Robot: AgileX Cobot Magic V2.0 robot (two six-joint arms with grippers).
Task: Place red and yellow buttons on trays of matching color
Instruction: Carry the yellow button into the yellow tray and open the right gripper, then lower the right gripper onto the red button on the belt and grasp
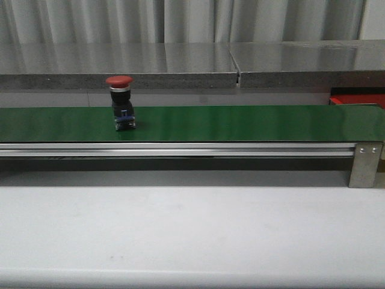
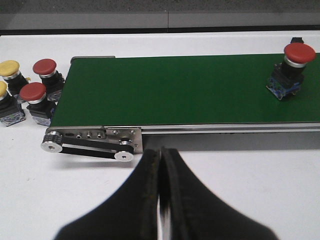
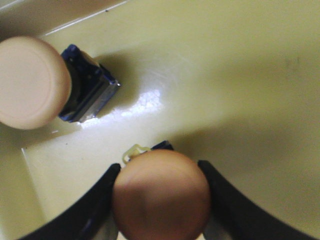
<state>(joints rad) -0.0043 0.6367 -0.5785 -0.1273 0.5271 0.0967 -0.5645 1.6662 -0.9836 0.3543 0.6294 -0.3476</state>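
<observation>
— Standing alone on the green belt, that red button — cap up, dark body under it, over toward the left of the front view and nearer the belt's near rail than its far edge.

— Plenty of bare belt either side of it?

— A long clear stretch to its right, a shorter one to its left. Past the belt's right end a bit of the red tray shows, mostly hidden.

— And the left claw?

— Clenched, fingers pressed together with nothing between them, hanging over the white table just in front of the belt's roller end. Beyond that end, off the belt, a cluster sits on the table: two spare red buttons and two yellow buttons, close together, well apart from the one on the belt.

— The right claw?

— Down inside the yellow tray, its fingers on either side of a button cap — the colour is washed out there, so I can't call it. They look tight against the cap, so grasping it. Another pale-capped button lies tilted near the tray's corner wall, apart from the held one.
</observation>
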